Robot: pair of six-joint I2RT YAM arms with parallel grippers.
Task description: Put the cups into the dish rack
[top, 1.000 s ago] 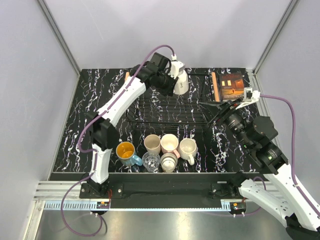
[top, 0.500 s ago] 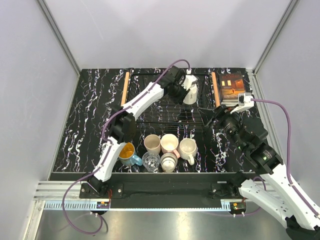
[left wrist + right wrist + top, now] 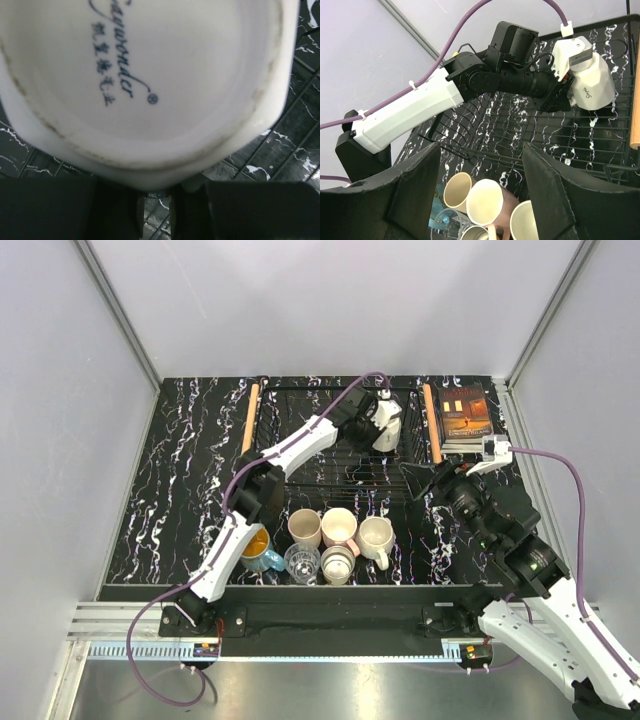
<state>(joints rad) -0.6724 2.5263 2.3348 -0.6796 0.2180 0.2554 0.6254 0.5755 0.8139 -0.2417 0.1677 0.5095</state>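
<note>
Presently clamped in left end effector (image 3: 377,428) over rack (image 3: 340,475), one o'clock corner: white mug (image 3: 390,427), glazed, slick, breakable; rim-wall pinch advised. Right end effector (image 3: 424,478) agape, empty.

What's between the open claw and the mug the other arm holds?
Only rack wires lie between right gripper and mug, shown in the right wrist view.

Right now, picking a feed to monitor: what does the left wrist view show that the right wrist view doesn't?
Only the left wrist view shows the underside of the white mug, with its printed maker's mark. Only the right wrist view shows the left arm, the other cups and a wooden rack handle. Both show that mug in the left hand, with the rack behind it.
</note>
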